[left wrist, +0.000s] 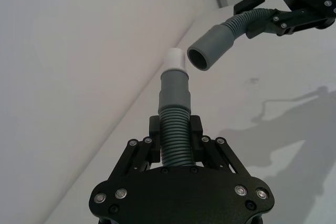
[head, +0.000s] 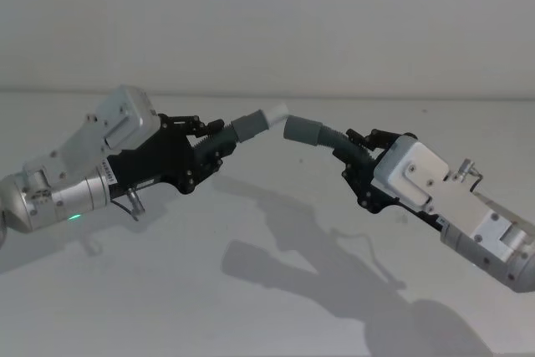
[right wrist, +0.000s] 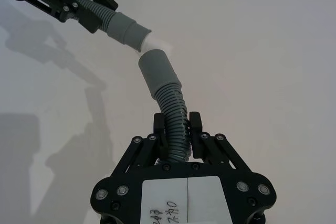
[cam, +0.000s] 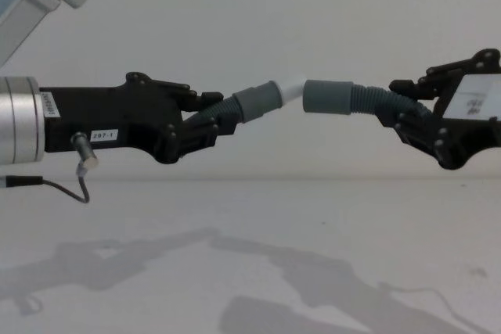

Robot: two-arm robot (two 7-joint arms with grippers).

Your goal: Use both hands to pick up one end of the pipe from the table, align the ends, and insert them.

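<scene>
Both hose pieces are held in the air above the middle of the table (head: 251,307), well short of its far edge. The left gripper (head: 211,141) is clamped on the ribbed part of the left hose piece (head: 249,126), with a finger pressed against the ribs on either side. The right gripper (head: 358,152) is clamped in the same way on the right hose piece (head: 334,140). The white tip (head: 277,112) of the left piece is aimed towards the robot's right and tilted slightly upward. The open cuff (head: 302,131) of the right piece is aimed back towards it and lies nearly level in the chest view. The coming move is judged to turn on the small offset between these two ends. In the head view the tip is seen just beside the cuff, apart from it and either a little higher or a little farther back; which of the two cannot be settled. In the left wrist view the cuff (left wrist: 210,48) is seen off to one side of the tip (left wrist: 176,59), so the two long axes are not yet brought into one line. Neither arm is clearly the nearer, as the ends are held roughly midway between the grippers. In the chest and right wrist views the tip and the cuff rim overlap, so it cannot be told whether they are touching. The back end of each piece is hidden inside its gripper.
</scene>
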